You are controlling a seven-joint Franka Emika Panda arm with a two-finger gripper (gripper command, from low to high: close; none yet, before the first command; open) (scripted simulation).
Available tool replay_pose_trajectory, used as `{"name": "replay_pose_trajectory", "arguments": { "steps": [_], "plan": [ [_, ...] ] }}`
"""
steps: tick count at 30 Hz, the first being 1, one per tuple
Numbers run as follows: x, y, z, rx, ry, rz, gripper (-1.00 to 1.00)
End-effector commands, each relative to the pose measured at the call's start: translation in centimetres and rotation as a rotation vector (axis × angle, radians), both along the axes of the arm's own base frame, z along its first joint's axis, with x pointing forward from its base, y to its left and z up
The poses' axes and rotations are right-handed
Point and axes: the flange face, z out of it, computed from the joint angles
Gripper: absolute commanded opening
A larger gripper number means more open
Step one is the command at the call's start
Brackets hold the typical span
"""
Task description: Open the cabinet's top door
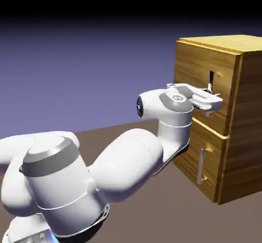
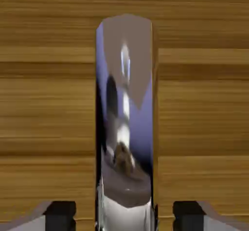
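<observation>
The golden-brown cabinet (image 1: 245, 109) stands at the exterior view's right. Its top door (image 1: 190, 68) lies flush with the front. My gripper (image 1: 211, 94) reaches in level and sits on the door's vertical silver handle (image 1: 210, 77), hiding the bar's lower part. In the hand view the handle (image 2: 126, 103) stands large and upright in the middle against the door's wood (image 2: 48, 103). The gripper (image 2: 124, 216) straddles it, with one grey fingertip (image 2: 61, 214) on its left and the other (image 2: 187, 214) on its right. The gripper is still open around the handle.
Below the top door is the lower door (image 1: 215, 157) with its shorter silver handle (image 1: 201, 165), also flush. My white arm (image 1: 133, 160) rises from the lower left across the brown table (image 1: 169, 206), and its wrist passes close in front of the lower door.
</observation>
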Motion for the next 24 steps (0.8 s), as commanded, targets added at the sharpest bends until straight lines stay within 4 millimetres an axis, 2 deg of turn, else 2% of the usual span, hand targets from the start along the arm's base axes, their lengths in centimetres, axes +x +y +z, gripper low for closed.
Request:
{"name": "replay_pose_trajectory", "arguments": {
  "steps": [1,12,24],
  "plan": [
    [-0.7,0.4,0.0,0.000,0.000,-0.024,-1.00],
    [-7.6,5.5,0.0,0.000,0.000,-0.286,-1.00],
    [-12.5,11.5,0.0,0.000,0.000,-0.526,-1.00]
  ]
}}
